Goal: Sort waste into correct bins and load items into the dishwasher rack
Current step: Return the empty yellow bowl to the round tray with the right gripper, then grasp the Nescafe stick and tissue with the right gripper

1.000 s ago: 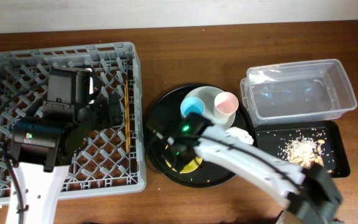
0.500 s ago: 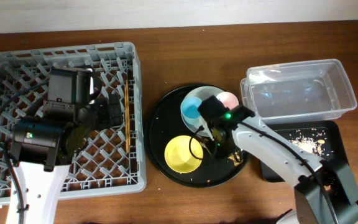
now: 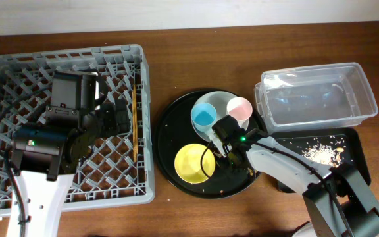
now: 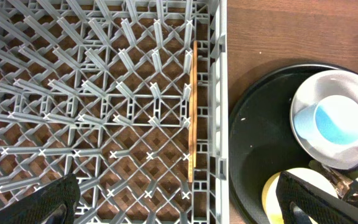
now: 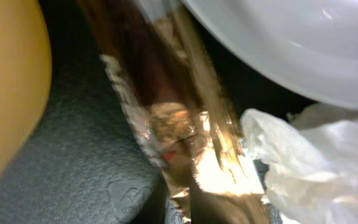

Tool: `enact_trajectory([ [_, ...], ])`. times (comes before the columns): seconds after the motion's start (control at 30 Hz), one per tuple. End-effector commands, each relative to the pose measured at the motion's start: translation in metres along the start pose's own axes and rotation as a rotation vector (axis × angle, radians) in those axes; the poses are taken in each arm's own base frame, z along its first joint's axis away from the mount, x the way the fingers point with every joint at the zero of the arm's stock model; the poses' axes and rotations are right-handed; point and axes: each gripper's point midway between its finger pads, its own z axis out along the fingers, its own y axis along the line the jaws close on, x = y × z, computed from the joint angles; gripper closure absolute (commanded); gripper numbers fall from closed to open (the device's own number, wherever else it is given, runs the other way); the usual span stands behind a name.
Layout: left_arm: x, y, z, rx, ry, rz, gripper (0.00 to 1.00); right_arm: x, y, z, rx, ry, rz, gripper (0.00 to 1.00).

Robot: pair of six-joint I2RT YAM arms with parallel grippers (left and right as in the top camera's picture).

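Two grippers examined, one wrapper gripped

Right gripper [image 3: 237, 158] is found pressed together on the gold-and-brown foil wrapper [image 5: 179, 124], low on the round black tray [image 3: 166, 113], between the yellow bowl [image 3: 195, 163] and the crumpled napkin [image 5: 316, 155]. Left gripper [image 4: 179, 190] is held spread wide above the dishwasher rack [image 3: 18, 72], where one chopstick [image 4: 192, 112] is seen lying along the right wall

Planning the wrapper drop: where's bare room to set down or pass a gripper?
Free: the clear tub, bare inside; the table strip between dishwasher rack and tub, above the round black tray. Crowded: that tray's middle and right, where blue cup, pink cup, yellow bowl and the right gripper, shut on the foil wrapper, bunch together.
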Motion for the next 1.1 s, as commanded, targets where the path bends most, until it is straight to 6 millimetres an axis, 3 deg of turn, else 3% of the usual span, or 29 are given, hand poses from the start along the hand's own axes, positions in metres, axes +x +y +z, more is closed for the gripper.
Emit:
enact_trajectory([
  [0.0, 0.0, -0.002, 0.001, 0.006, 0.004, 0.006, 0.01, -0.002, -0.002, -0.008, 0.001, 0.014, -0.003, 0.96],
  [0.23, 0.001, -0.002, 0.001, 0.006, 0.006, 0.007, 0.01, -0.029, -0.004, -0.093, -0.021, 0.0, -0.004, 0.94],
  [0.33, 0.003, -0.001, 0.001, 0.004, 0.016, 0.008, 0.0, -0.018, -0.003, -0.098, -0.024, 0.05, -0.01, 0.94],
  [0.4, 0.003, -0.001, 0.002, 0.004, 0.014, 0.008, 0.01, -0.008, -0.002, -0.092, -0.028, 0.084, -0.011, 0.63],
  [0.43, 0.002, -0.001, 0.001, 0.005, 0.012, 0.008, 0.01, -0.006, -0.001, -0.088, -0.03, 0.091, -0.011, 0.54],
  [0.5, 0.002, -0.001, 0.002, 0.005, 0.012, 0.008, 0.01, -0.001, 0.008, -0.07, -0.074, 0.094, -0.009, 0.46],
  [0.6, 0.002, -0.001, 0.001, 0.004, 0.013, 0.008, 0.01, 0.009, 0.006, -0.038, -0.054, 0.079, -0.011, 0.46],
  [0.77, 0.002, -0.001, 0.001, 0.004, 0.013, 0.008, 0.01, 0.012, -0.01, -0.006, 0.056, 0.014, -0.011, 0.46],
  [0.87, 0.002, -0.001, 0.001, 0.005, 0.012, 0.008, 0.01, 0.005, -0.014, 0.002, 0.084, -0.042, -0.006, 0.45],
  [1.07, 0.002, -0.001, 0.001, 0.005, 0.012, 0.008, 0.01, -0.003, -0.015, -0.001, 0.083, -0.069, -0.005, 0.45],
])
